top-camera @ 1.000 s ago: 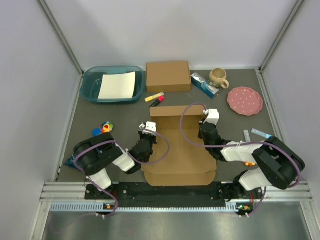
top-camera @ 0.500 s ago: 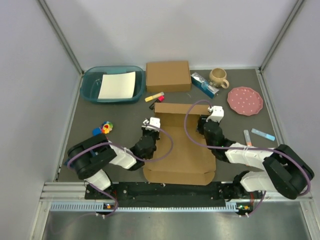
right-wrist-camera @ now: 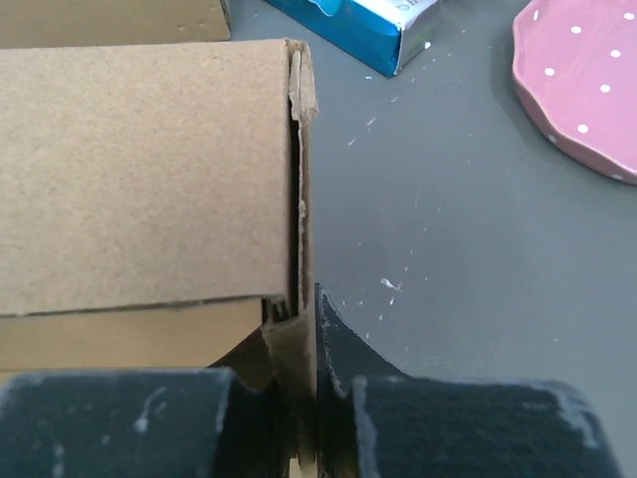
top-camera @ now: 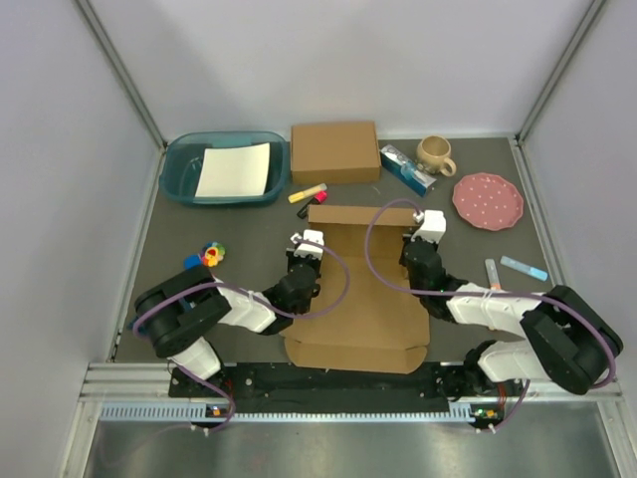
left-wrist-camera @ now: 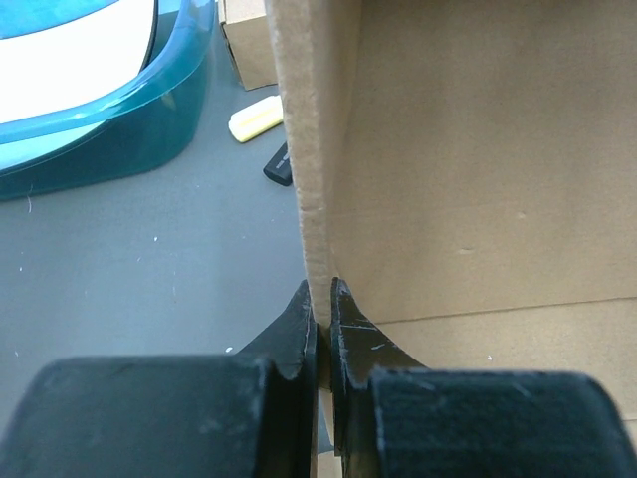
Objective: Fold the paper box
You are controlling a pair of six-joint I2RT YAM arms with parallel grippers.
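Grey table underneath, we've got left pincer and right pincer each clamped on opposite side edges of the paper box, upright flap dead ahead.

The top view looks down from above and behind the 2 arm bases, taking in the whole table. The 2 wrist views sit low and close to the paper box, facing away from the bases: the left along its left wall toward the teal basin, the right along its right wall toward the pink plate. All 3 share the box's raised far panel.
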